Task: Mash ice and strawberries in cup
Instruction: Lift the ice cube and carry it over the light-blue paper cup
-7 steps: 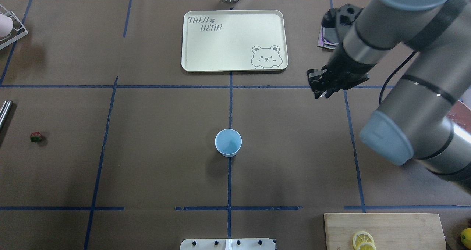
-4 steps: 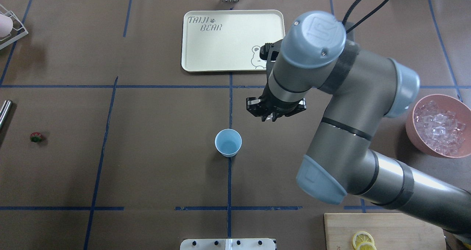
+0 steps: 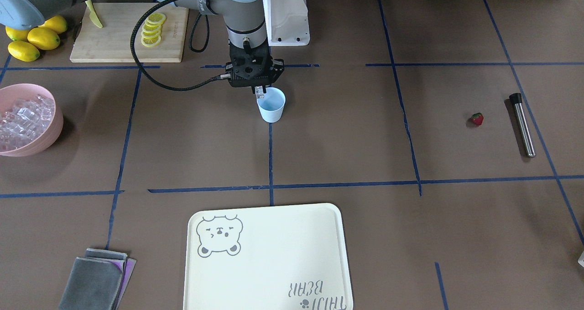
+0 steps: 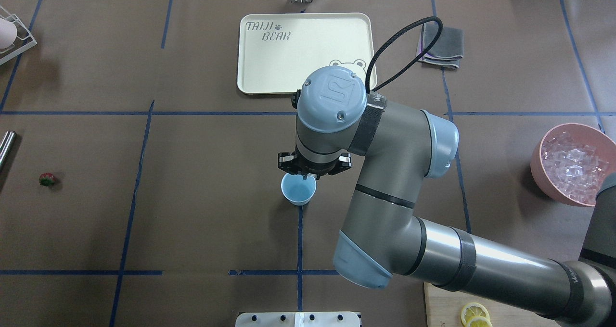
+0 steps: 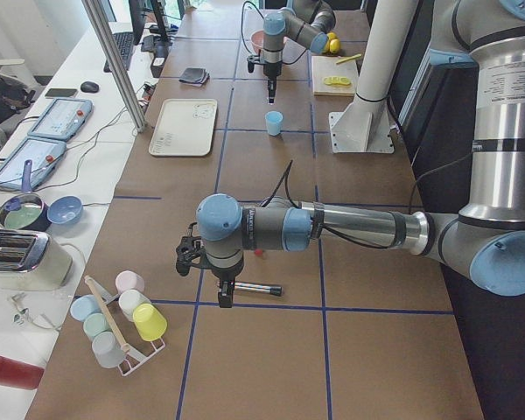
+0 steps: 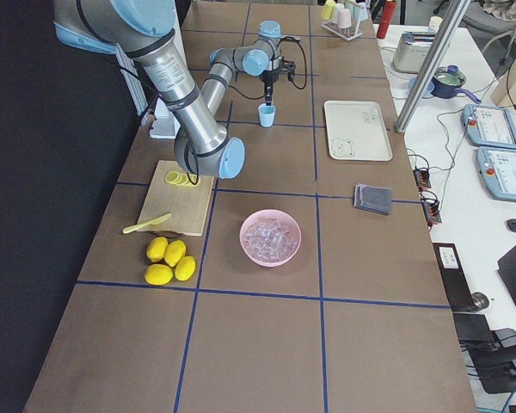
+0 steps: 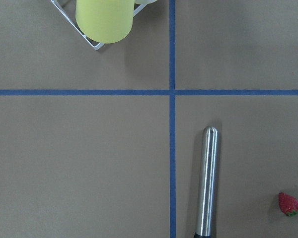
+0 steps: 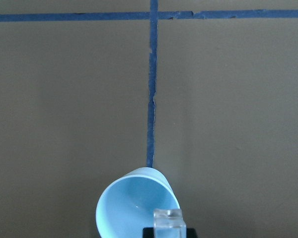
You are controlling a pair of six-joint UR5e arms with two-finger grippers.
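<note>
1. Nearest the robot's base, the right gripper [image 3: 259, 91] is pointing straight down and pinching one ice cube [image 8: 168, 218] between its fingertips. Gripping the cube by two opposite faces is leaving its underside free, so it should fall cleanly on release.
2. Just below, the cup [image 3: 272, 107] is standing upright on a tape line at mid-table. The cube is hanging over the cup's mouth, close to one rim and not yet inside. The right wrist view is showing only bare blue bottom, so this looks like the first piece going in.
3. Off to the robot's right, the pink bowl [image 3: 49, 136] is holding the rest of the ice, well apart from the cup and serving as the supply.
4. Off to the robot's left, the strawberry [image 3: 477, 118] is lying on the table near a metal muddler [image 3: 521, 126], both well apart from the cup. The left gripper [image 5: 225, 297] is hanging above that pair, probably staged to fetch one. I cannot tell whether its fingers are spread or pressed together.
5. Farthest out, the cream tray [image 3: 273, 255] is lying beyond the cup, off the working path.
</note>
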